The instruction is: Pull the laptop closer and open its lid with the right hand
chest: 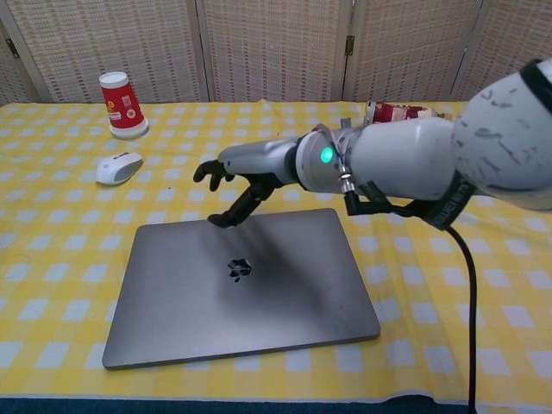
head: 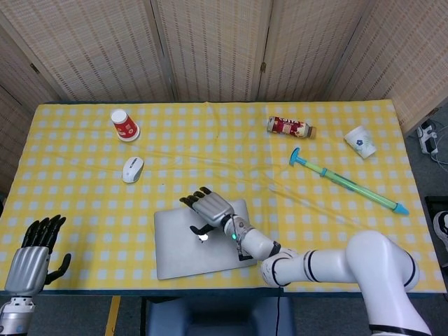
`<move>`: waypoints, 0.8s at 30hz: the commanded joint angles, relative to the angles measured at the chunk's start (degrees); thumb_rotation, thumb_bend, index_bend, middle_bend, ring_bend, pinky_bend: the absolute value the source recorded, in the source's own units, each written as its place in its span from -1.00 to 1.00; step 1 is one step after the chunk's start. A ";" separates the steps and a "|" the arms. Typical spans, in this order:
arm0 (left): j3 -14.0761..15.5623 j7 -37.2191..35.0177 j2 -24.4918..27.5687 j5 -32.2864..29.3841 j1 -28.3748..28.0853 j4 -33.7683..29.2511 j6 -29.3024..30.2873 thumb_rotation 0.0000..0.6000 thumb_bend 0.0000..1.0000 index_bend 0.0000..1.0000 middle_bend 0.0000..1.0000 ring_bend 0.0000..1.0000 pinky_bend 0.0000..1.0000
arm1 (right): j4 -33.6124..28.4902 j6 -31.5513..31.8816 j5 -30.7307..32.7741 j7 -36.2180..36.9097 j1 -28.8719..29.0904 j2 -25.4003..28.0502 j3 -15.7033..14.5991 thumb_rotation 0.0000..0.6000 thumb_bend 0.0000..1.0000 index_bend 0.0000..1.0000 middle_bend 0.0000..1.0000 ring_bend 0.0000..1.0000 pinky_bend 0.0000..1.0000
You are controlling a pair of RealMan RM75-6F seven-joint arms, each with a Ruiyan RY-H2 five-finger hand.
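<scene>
The closed grey laptop (head: 178,248) (chest: 259,302) lies flat near the table's front edge, slightly skewed, with its logo facing up. My right hand (head: 208,208) (chest: 246,172) hovers over the lid's far edge, palm down. Its fingers are spread and bent downward and hold nothing. The thumb tip hangs just above the lid near that far edge; whether it touches I cannot tell. My left hand (head: 31,255) is over the table's front-left corner, fingers apart and empty; the chest view does not show it.
A white mouse (head: 132,169) (chest: 118,167) and an upturned red cup (head: 124,125) (chest: 121,104) lie left of and behind the laptop. At the right are a snack can (head: 289,127), a white cup (head: 360,141) and a green pump (head: 346,182). A black cable (chest: 457,293) hangs from my right forearm.
</scene>
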 commanded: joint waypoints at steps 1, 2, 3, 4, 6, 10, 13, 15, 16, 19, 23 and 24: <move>-0.03 -0.04 0.06 0.44 -0.15 -0.13 0.17 1.00 -0.07 -0.87 -0.79 -0.95 -1.00 | -7.29 5.83 -8.00 1.19 -5.10 4.54 -2.71 0.10 -0.04 -1.00 -0.80 -0.84 -1.00; -0.03 -0.07 0.08 0.64 -0.21 -0.23 0.22 1.00 -0.07 -0.87 -0.79 -0.95 -1.00 | -9.07 7.25 -10.19 1.35 -6.45 5.53 -3.63 0.11 -0.04 -1.00 -0.81 -0.84 -1.00; -0.03 -0.07 0.10 0.76 -0.25 -0.32 0.26 1.00 -0.07 -0.87 -0.79 -0.95 -1.00 | -10.24 8.29 -11.85 1.36 -7.43 6.16 -4.40 0.11 -0.04 -1.00 -0.82 -0.85 -1.00; 0.00 -0.06 0.14 0.97 -0.29 -0.42 0.33 1.00 -0.07 -0.87 -0.79 -0.95 -1.00 | -11.61 9.48 -13.93 1.21 -8.67 6.95 -5.54 0.11 -0.04 -1.00 -0.83 -0.85 -1.00; 0.04 -0.09 0.18 1.27 -0.30 -0.59 0.51 1.00 -0.07 -0.87 -0.79 -0.95 -1.00 | -13.17 11.25 -16.79 0.80 -10.48 7.77 -7.25 0.13 -0.05 -1.00 -0.86 -0.86 -1.00; 0.16 -0.03 0.31 1.98 -0.29 -1.00 0.98 1.00 -0.07 -0.87 -0.79 -0.95 -1.00 | -14.69 13.84 -21.97 -0.89 -13.78 8.25 -10.90 0.16 -0.09 -1.00 -0.95 -0.91 -1.00; 0.32 0.07 0.37 2.46 -0.24 -1.27 1.26 1.00 -0.07 -0.87 -0.79 -0.95 -1.00 | -14.61 14.85 -25.26 -1.75 -16.10 7.51 -13.15 0.32 -0.10 -1.00 -0.99 -0.94 -1.00; 0.42 0.13 0.42 2.75 -0.25 -1.42 1.36 1.00 -0.07 -0.87 -0.79 -0.95 -1.00 | -14.15 15.13 -26.66 -2.19 -17.11 6.92 -13.89 0.73 -0.10 -1.00 -1.00 -0.97 -1.00; 0.49 0.19 0.46 3.00 -0.24 -1.51 1.47 1.00 -0.07 -0.87 -0.79 -0.95 -1.00 | -13.68 15.44 -27.67 -2.47 -17.77 6.38 -14.23 0.86 -0.10 -1.00 -1.00 -0.97 -1.00; 0.61 0.26 0.55 3.32 -0.17 -1.67 1.71 1.00 -0.07 -0.87 -0.79 -0.95 -1.00 | -12.56 15.86 -29.54 -3.10 -19.10 5.19 -14.83 1.00 -0.10 -1.00 -1.00 -0.98 -1.00; 0.66 0.13 0.58 3.38 0.01 -1.79 2.00 1.00 -0.07 -0.87 -0.79 -0.95 -1.00 | -11.03 16.19 -33.01 -3.18 -20.92 3.34 -15.61 1.00 -0.10 -1.00 -1.00 -1.00 -1.00; 0.69 0.17 0.56 3.38 0.04 -1.80 2.04 1.00 -0.07 -0.87 -0.79 -0.95 -1.00 | -10.62 16.20 -33.71 -3.13 -21.29 2.82 -15.73 1.00 -0.10 -1.00 -1.00 -1.00 -1.00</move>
